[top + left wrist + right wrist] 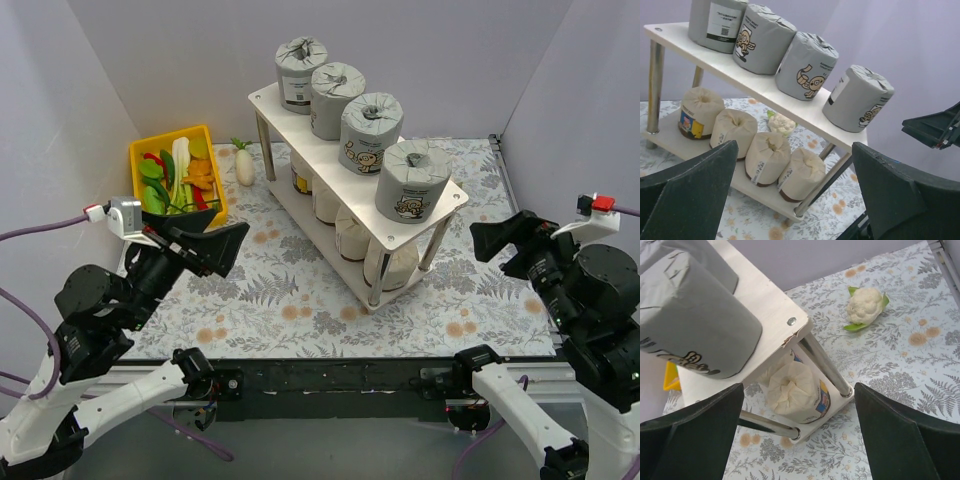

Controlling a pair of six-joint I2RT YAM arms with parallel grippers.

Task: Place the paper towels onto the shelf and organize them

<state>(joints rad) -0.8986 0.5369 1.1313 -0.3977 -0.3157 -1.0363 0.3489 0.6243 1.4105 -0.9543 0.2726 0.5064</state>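
The shelf (276,107) stands diagonally on the floral mat. Several grey paper towels (411,181) stand in a row on its top board. Several cream-beige paper towels (352,236) sit on its lower board. The left wrist view shows the grey rolls (807,65) above the cream rolls (768,156). The right wrist view shows two grey rolls (690,320) and two cream rolls (795,389). My left gripper (222,246) is open and empty, left of the shelf. My right gripper (497,243) is open and empty, right of the shelf.
A yellow bin (207,137) of vegetables stands at the back left. A white radish (244,165) lies beside it. A cauliflower (866,306) lies on the mat behind the shelf. Grey walls close in the sides and back.
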